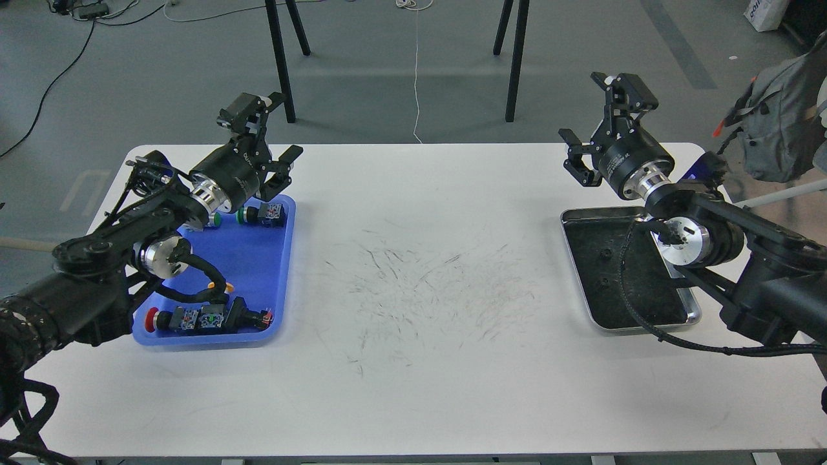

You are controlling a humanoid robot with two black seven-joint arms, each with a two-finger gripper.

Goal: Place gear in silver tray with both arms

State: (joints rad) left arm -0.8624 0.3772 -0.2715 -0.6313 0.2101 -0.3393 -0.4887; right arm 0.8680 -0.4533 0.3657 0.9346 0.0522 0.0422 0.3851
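Observation:
The gear is several push-button switch parts in a blue plastic tray (258,271) at the table's left: a green-capped one (261,213) at the far end and a red-capped row (207,318) at the near end. My left gripper (270,137) hangs open high above the blue tray's far edge, holding nothing. The silver tray (597,258), with its dark scratched floor, lies at the right and holds no gear; my right forearm covers its right side. My right gripper (599,117) is open and empty, raised beyond the silver tray's far rim.
The white table (420,387) has dark scuff marks in its middle. Black stand legs (517,58) rise from the floor behind the table. A grey backpack (778,123) hangs off the far right corner. Cables trail on the floor at the far left.

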